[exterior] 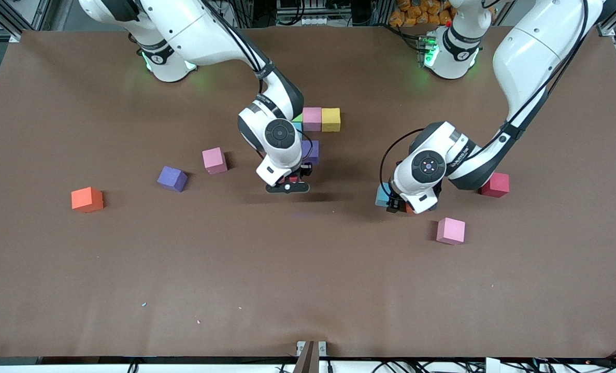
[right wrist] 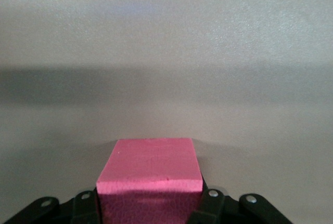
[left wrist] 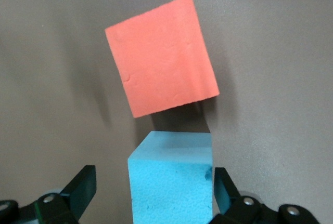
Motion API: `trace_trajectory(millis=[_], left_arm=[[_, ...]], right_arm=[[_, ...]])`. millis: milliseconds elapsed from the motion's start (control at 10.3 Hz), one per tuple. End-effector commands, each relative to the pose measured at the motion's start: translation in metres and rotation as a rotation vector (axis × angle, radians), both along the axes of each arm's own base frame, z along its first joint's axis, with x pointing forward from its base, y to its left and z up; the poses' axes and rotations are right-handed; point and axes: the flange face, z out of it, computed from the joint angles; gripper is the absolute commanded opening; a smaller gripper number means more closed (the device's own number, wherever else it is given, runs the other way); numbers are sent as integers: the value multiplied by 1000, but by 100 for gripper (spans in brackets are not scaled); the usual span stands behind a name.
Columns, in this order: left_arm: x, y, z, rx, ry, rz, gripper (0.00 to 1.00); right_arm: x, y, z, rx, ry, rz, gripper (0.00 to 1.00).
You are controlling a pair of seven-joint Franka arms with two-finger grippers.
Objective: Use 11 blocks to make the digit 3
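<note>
Brown table (exterior: 308, 290), tiny specks near front edge.

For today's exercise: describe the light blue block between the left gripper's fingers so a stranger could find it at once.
Find the left arm's gripper, low over the table toward its own end. Between its open fingers sits the light blue block, not yet gripped. Its neighbour is an orange-red block, which lies tilted.
</note>
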Motion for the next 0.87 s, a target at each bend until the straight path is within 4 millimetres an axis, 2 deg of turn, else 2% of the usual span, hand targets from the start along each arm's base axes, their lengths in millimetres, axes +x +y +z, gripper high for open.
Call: trace_trajectory(millis=[0,194,291,388,486,583,680,777], left_arm=[[3,-1,-8,-2,-22,-20,100],[2,-5,-12,-16,-25,-18,100],[1,-6,-12,-20,-26,-18,85],[2,-6,-13,-22,-28,-15,47],[1,-7,-14,-23,-27,-12,17],[1,-7,-15,-19,-25,14,0],[1,-7,-13,-11,-30,57,0],[1,-7,-10,-8,-34,76,0]], right_arm=[[-18,-7,-15,-44,33,-9,11],[-19,-6,-15,-45,33,-16,11],[-23,-2,-16,-48,33,-16,12],[-24,-2,-16,-48,34,-16,14],[-25,-3,-16,-58,44,-15,30],[-24,-3,-16,-60,45,-16,90],[-23,-2,-12,-57,37,-12,100],[-21,1,-2,-44,25,-9,100]])
